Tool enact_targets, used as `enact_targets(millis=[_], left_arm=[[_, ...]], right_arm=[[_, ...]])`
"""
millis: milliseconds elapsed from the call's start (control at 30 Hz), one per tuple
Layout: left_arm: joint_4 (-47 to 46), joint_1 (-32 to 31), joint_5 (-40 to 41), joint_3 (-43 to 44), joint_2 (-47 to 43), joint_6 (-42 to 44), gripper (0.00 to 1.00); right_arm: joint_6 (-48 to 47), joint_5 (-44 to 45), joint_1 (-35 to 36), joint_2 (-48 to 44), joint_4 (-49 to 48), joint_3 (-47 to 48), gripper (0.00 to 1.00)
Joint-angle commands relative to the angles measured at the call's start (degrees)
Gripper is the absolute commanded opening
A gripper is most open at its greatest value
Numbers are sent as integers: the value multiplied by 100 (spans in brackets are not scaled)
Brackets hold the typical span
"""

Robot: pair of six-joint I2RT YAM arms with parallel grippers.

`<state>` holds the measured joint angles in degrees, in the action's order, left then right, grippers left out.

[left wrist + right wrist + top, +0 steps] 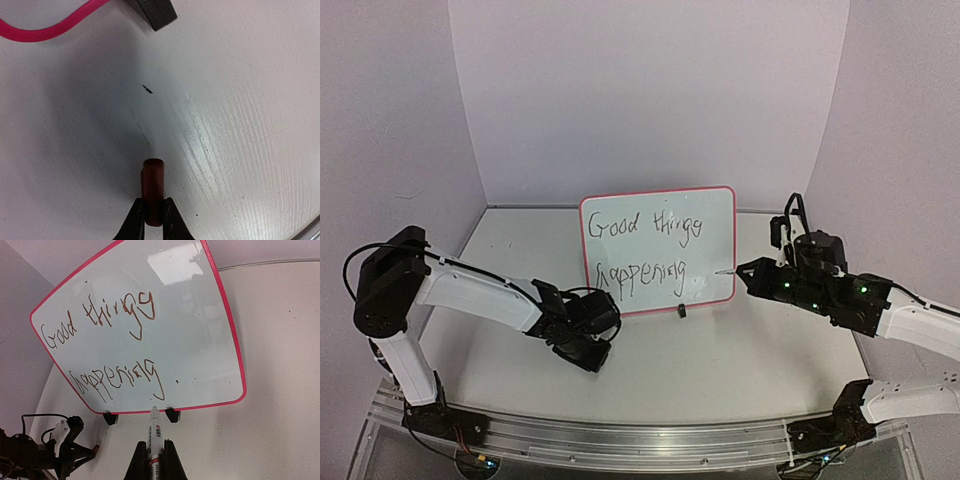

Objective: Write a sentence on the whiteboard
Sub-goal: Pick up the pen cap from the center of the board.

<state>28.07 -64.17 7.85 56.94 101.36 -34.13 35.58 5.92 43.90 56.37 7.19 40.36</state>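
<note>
The whiteboard (705,215) stands upright mid-table on two black clip feet, with a pink-red frame. The sentence (640,250) reads "Good things happening" in two dark lines; it also shows in the right wrist view (100,340). A small dot (177,381) follows the last word. My right gripper (748,272) is shut on a white marker (154,432). The marker tip points at the whiteboard's (200,330) lower edge; I cannot tell if it touches. My left gripper (582,335) rests low in front of the board, shut on a dark red marker cap (153,185).
White walls close in the table at the back and sides. The board's clip feet (172,415) stand on the table at its lower edge. In the left wrist view a foot (156,12) and the frame (50,30) lie beyond the cap.
</note>
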Motion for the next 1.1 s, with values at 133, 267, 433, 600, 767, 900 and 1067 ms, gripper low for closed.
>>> enact_targets(millis=[133, 267, 433, 600, 767, 900, 1067], left_arm=[[-47, -201, 227, -27, -116, 411, 2], [-645, -266, 223, -370, -444, 660, 0], [-1671, -341, -16, -942, -853, 1099, 0], [-2569, -417, -466, -1321, -1204, 1638, 0], [-2992, -574, -684, -1317, -1291, 1884, 0], [-3442, -836, -785, -1400, -1298, 1855, 0], [-3753, -1119, -903, -1449, -1252, 1752, 0]], right_arm=[[22, -685, -30, 205, -59, 137, 0], [49, -1787, -31, 621, 33, 299, 0], [105, -3357, -34, 1481, -10, 550, 0], [292, -4524, -51, 1970, -407, 734, 0], [473, -5140, -121, 2308, -608, 822, 0], [586, -5547, -231, 2469, -674, 764, 0], [672, -5709, -316, 2446, -675, 580, 0]])
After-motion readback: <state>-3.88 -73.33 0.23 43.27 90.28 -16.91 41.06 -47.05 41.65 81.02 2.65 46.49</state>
